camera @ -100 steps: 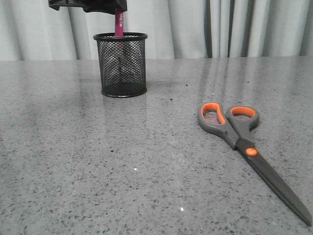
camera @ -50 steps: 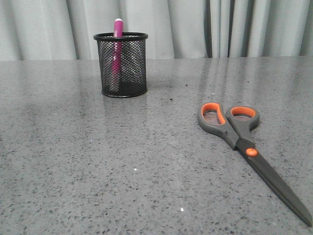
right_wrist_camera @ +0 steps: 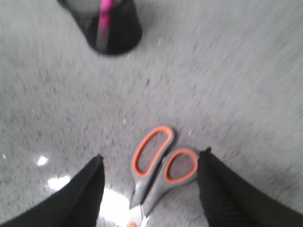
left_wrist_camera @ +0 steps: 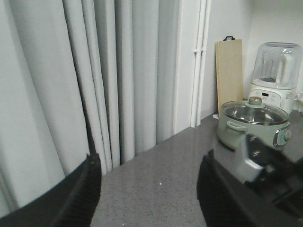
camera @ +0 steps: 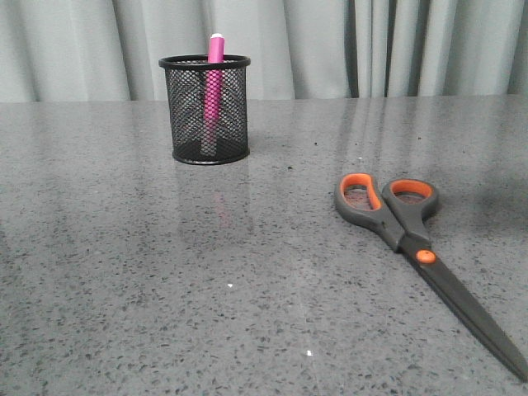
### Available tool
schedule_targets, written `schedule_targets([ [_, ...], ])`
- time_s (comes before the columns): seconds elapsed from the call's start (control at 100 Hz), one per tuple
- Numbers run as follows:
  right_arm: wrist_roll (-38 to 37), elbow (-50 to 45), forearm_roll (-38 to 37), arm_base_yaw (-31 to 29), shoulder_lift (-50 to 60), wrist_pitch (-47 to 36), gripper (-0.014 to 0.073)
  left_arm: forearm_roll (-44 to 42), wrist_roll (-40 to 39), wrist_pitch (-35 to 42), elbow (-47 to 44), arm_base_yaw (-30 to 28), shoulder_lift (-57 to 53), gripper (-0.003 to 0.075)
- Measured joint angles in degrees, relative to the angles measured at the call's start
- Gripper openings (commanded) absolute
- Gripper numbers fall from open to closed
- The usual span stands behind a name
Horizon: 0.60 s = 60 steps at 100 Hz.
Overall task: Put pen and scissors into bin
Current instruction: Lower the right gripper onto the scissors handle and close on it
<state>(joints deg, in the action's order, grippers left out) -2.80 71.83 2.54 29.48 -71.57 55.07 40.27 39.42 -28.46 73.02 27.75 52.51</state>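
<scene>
The magenta pen [camera: 214, 74] stands inside the black wire-mesh bin [camera: 205, 109] at the table's back left, its white tip above the rim. The scissors [camera: 410, 241] lie flat at the right, orange-lined handles toward the back, blades pointing to the front right. Neither gripper shows in the front view. My right gripper [right_wrist_camera: 151, 163] is open, its fingers on either side of the scissors' handles [right_wrist_camera: 161, 163] from above; the bin [right_wrist_camera: 111, 26] with the pen [right_wrist_camera: 104, 19] shows beyond. My left gripper [left_wrist_camera: 149, 163] is open and empty, facing the curtain.
Grey speckled tabletop [camera: 206, 280]; grey curtain [camera: 330, 45] behind. In the left wrist view a pale green pot [left_wrist_camera: 253, 125], a blender [left_wrist_camera: 274, 71] and a wooden board [left_wrist_camera: 228, 71] stand on a counter.
The left gripper that held the pen over the bin has let it go and left the front view. The pen dropped into the bin and shifted slightly to the right.
</scene>
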Motion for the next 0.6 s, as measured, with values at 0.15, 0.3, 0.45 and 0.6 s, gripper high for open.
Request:
schedule_targets([
  [0.15, -3.4, 0.9, 0.3, 0.3, -7.3, 7.5, 0.0433, -1.3, 0.0, -0.6, -4.5, 0.0, -8.6, 0.0396],
  [0.3, -4.4, 0.9, 3.8, 0.3, -11.9, 11.9, 0.0434, -1.6, -0.4, -0.6, -8.8, 0.0, -14.2, 0.0389],
  [0.45, -4.5, -0.7, 6.7, 1.0, -13.5, 11.3, 0.0433, -1.6, -0.5, -0.8, -11.9, 0.0, -16.1, 0.0389],
  [0.6, -4.5, -3.9, 7.6, 1.7, -14.8, 10.8, 0.0434, -1.6, -1.0, -0.9, -12.7, 0.0, -16.3, 0.0389],
])
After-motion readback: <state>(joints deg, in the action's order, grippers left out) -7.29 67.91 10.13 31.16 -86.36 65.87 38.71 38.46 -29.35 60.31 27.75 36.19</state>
